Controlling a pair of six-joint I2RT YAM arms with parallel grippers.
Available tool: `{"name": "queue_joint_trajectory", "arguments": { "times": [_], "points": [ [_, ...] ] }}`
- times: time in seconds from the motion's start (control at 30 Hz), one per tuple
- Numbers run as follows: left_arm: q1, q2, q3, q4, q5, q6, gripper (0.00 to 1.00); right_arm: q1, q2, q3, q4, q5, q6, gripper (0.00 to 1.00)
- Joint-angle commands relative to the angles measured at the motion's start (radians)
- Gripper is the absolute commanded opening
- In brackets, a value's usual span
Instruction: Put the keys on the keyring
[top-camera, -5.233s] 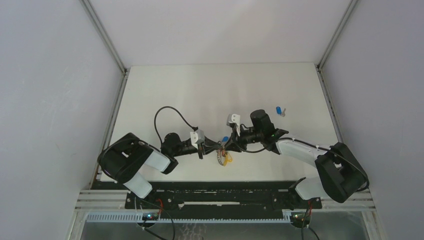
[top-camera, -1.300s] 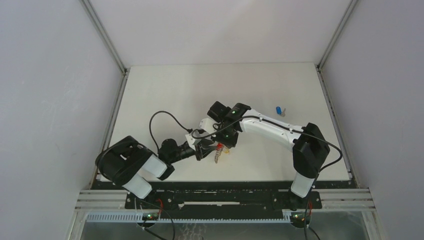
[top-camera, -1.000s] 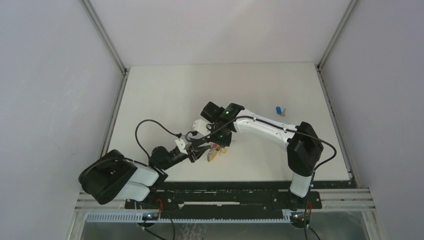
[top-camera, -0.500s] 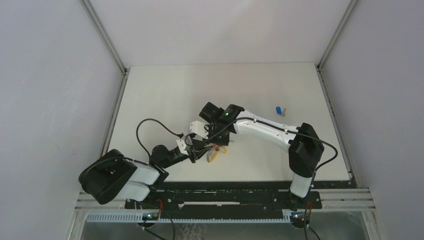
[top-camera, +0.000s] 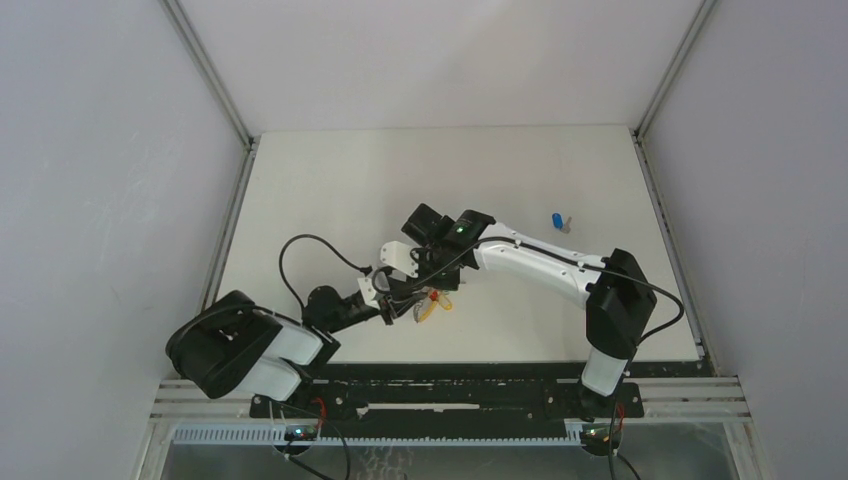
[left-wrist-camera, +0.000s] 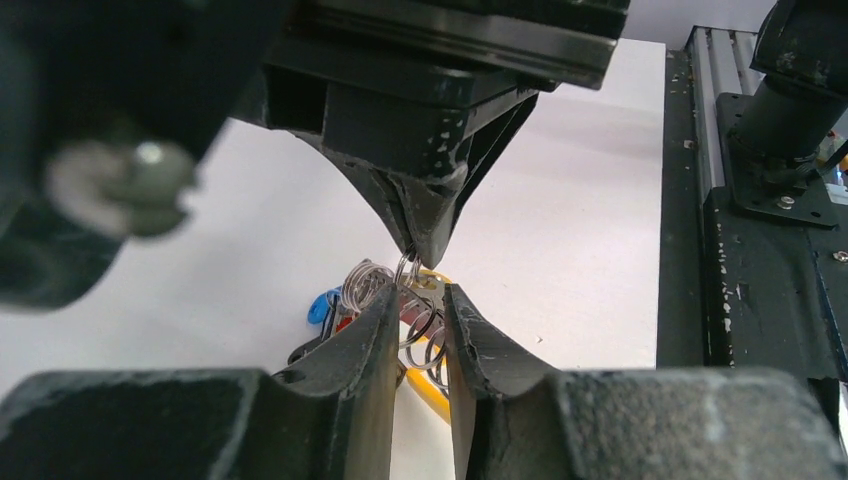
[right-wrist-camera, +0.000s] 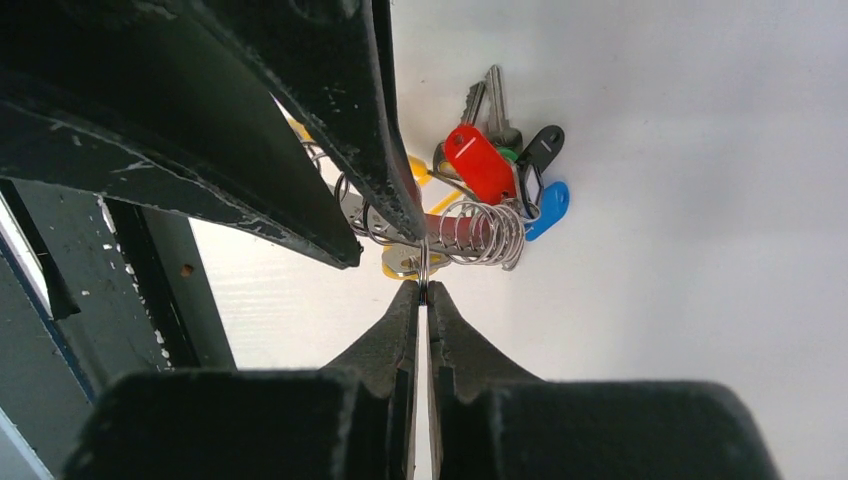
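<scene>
Right gripper (right-wrist-camera: 423, 287) nips the keyring (right-wrist-camera: 480, 235) by its slippery wire; left gripper (left-wrist-camera: 420, 296) is part open by the springy coil, not gripping it.

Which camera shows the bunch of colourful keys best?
The right wrist view: the keyring fills the middle, its red, blue and black tags clear. The left wrist view shows wire loops and bits of blue and yellow, half hidden. The top view shows just a tiny coloured speck.
</scene>
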Motion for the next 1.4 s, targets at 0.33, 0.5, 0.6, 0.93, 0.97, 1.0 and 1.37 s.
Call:
{"name": "queue_joint_trajectory", "arguments": {
  "times": [0.33, 0.5, 0.6, 0.93, 0.97, 1.0, 1.37],
  "points": [
    [0.023, 0.025, 0.059, 0.035, -0.01, 0.015, 0.28, 0.024, -0.068, -0.018, 0.059, -0.066, -0.067, 0.0],
    [0.053, 0.009, 0.04, 0.034, -0.007, 0.022, 0.29, 0.025, -0.066, -0.033, 0.071, -0.071, -0.075, 0.0],
    [0.07, 0.01, 0.039, 0.036, 0.018, 0.014, 0.29, 0.025, -0.068, -0.037, 0.076, -0.068, -0.078, 0.0],
    [0.088, 0.033, 0.036, 0.036, 0.046, 0.018, 0.32, 0.024, -0.074, -0.043, 0.083, -0.066, -0.082, 0.0],
    [0.09, 0.035, 0.034, 0.036, 0.027, 0.014, 0.32, 0.024, -0.076, -0.045, 0.084, -0.066, -0.083, 0.0],
    [0.096, 0.032, 0.029, 0.036, 0.012, 0.012, 0.32, 0.024, -0.078, -0.049, 0.086, -0.066, -0.082, 0.0],
    [0.11, -0.023, -0.002, 0.036, -0.013, 0.011, 0.33, 0.009, -0.088, -0.061, 0.105, -0.069, -0.07, 0.0]
  ]
}}
